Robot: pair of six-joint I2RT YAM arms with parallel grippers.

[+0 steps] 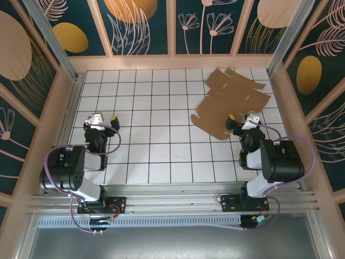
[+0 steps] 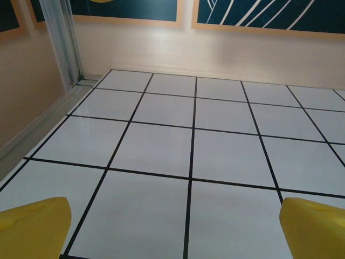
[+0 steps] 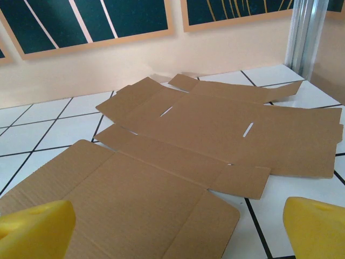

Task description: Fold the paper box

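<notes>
Presently: both arms folded back and low, jaws spread, cardboard flat and unfolded.

The left gripper (image 1: 105, 117) sits low over the left part of the table (image 1: 156, 108), aimed at the table's far edge, its jaws wide apart with nothing between them. The right gripper (image 1: 242, 117) is posed likewise over the table's right part, jaws equally wide and gripping nothing. The paper box (image 1: 232, 100) lies as a flat sheet on the table's far-right part. Its long axis runs diagonally toward the table's far-right corner, and its nearest rounded flap reaches under the right gripper. The two do not touch.
</notes>
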